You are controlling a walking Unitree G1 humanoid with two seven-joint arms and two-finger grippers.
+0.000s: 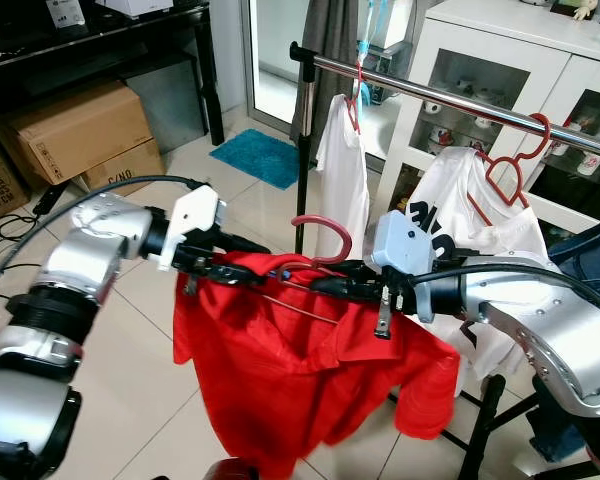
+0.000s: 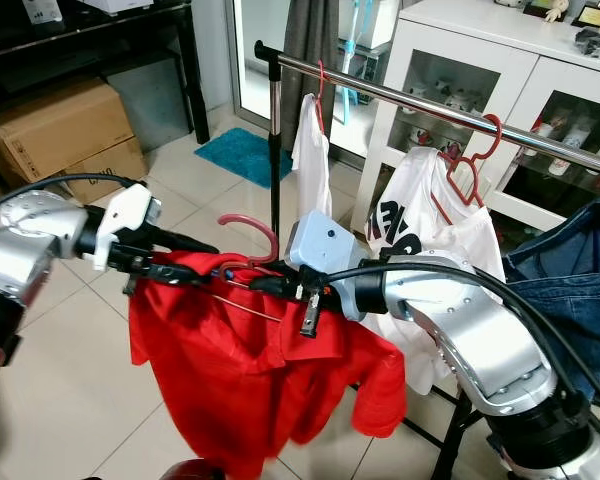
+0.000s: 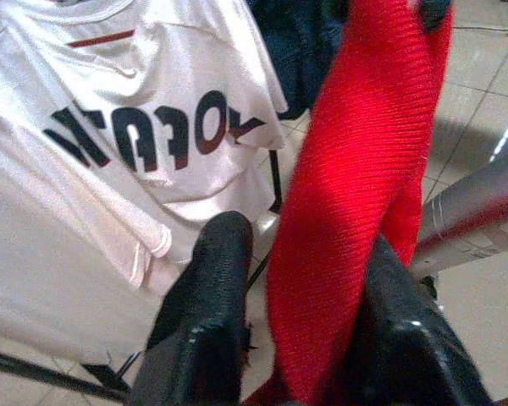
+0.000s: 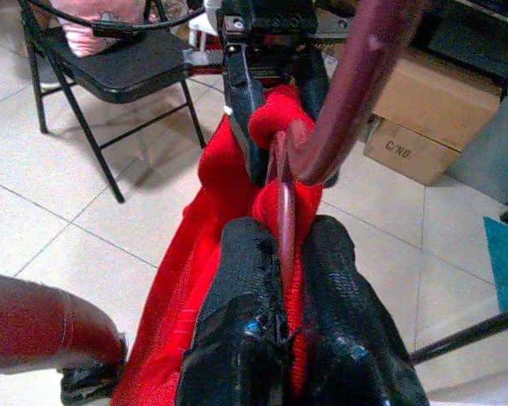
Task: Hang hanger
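Only the right claw holds the red hanger below the rail: left claw open around the red shirt, right claw pinching the hanger's wire; bare rail lies between the white shirts.

Hanger before rail, boxes left, cabinet behind

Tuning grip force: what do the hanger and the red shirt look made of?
Hanger: smooth, semi-glossy dark red, likely plastic or plastic-coated; a highlight runs along the hook. Red shirt: soft matte knit fabric; fine ribbing shows in the left wrist view, and it drapes in folds. Only the right claw is clamped on them; the left is open.
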